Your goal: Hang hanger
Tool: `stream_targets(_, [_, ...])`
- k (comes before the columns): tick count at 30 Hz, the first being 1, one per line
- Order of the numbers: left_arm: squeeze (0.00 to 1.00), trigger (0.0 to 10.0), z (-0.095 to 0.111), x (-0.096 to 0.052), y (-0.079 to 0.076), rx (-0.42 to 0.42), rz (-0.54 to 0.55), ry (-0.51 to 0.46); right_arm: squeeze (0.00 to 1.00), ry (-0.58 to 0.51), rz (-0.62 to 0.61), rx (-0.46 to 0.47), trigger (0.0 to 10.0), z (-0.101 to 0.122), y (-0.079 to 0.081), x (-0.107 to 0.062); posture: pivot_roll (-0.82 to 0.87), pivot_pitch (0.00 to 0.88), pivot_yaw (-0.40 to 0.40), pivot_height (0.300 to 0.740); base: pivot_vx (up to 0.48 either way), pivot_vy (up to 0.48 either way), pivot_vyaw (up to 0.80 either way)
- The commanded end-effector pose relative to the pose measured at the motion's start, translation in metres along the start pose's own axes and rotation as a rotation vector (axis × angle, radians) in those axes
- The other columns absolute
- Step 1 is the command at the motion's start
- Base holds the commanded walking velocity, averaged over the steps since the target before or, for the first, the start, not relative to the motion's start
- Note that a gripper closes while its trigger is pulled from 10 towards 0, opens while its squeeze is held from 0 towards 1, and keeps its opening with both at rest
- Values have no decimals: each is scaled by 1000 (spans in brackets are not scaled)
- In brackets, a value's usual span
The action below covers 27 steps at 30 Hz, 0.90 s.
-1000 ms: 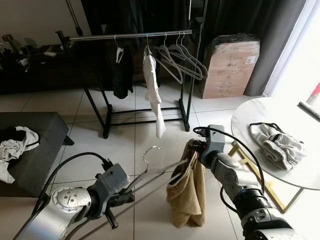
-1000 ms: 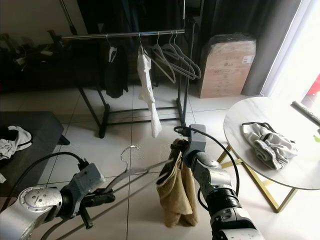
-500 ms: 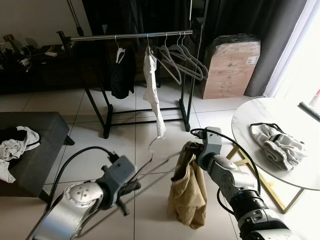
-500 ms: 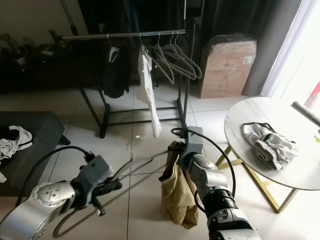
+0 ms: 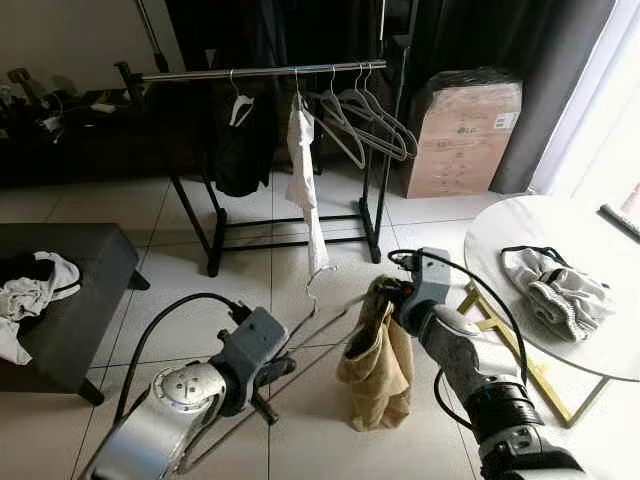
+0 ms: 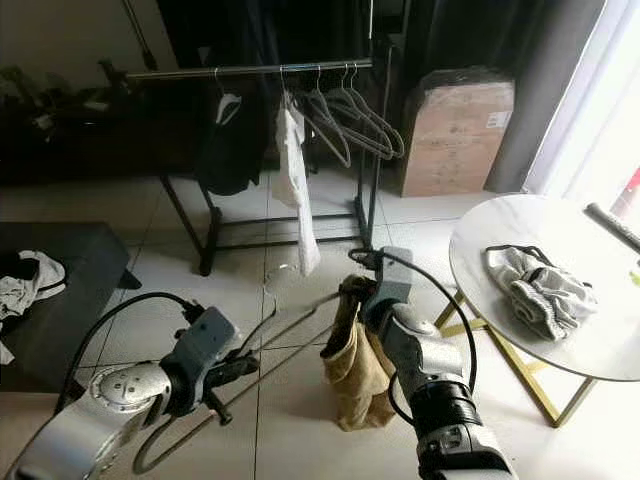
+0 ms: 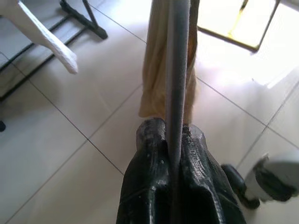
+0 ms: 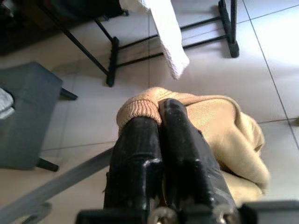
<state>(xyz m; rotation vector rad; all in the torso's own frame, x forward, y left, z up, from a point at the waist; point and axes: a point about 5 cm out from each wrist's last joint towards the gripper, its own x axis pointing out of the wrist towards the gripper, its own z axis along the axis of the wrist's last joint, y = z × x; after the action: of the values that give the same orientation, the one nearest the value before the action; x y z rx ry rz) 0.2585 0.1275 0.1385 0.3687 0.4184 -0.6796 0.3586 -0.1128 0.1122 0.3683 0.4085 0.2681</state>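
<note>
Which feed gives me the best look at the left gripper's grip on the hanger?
The left wrist view: the left gripper is shut on the grey hanger bar. The eye views show the hanger's hook pointing toward the rack, the grip itself small. The right wrist view catches a stretch of bar.

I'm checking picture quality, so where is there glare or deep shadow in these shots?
Left eye view: window light washes out the round table; the clothes rack sits in dark shadow. Left wrist view: bright glare on the floor tiles; the hanger is sharp.
</note>
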Motion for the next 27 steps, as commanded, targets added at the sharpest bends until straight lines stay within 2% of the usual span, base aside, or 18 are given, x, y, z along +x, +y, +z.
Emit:
stream_targets(1, [0, 10000, 9, 4, 6, 8, 65, -53, 0, -17, 93, 61, 10000, 5, 22, -2, -4, 143, 8, 740, 0, 0, 0])
stream_targets(4, [0, 10000, 15, 9, 5, -9, 78, -102, 0, -30, 112, 106, 10000, 9, 29, -8, -9, 146, 8, 740, 0, 0, 0])
stream_targets(6, [0, 10000, 16, 12, 3, 9, 80, -115, 0, -37, 113, 132, 10000, 11, 30, -12, -10, 147, 8, 740, 0, 0, 0])
stream_targets(8, [0, 10000, 15, 17, -1, 9, 88, -117, 0, -47, 102, 134, 10000, 15, 32, -20, -17, 148, 6, 740, 0, 0, 0])
stream_targets(15, [0, 10000, 19, 21, -8, -34, 55, -163, 0, -35, 123, 160, 10000, 11, 42, -31, -18, 148, 4, 740, 0, 0, 0])
stream_targets(19, [0, 10000, 26, 23, -8, -41, 45, -200, 0, 12, 174, 213, 10000, 1, 58, -39, -15, 149, 4, 740, 0, 0, 0])
stream_targets(21, [0, 10000, 28, 24, -7, -42, 55, -206, 0, 30, 242, 219, 10000, 0, 73, -49, -17, 150, 4, 740, 0, 0, 0])
stream_targets(23, [0, 10000, 29, 25, -7, -45, 56, -207, 0, 31, 260, 235, 10000, 1, 77, -52, -23, 151, 2, 740, 0, 0, 0])
stream_targets(27, [0, 10000, 28, 27, -10, -48, 36, -195, 0, 10, 185, 240, 10000, 1, 67, -47, -21, 148, 2, 740, 0, 0, 0])
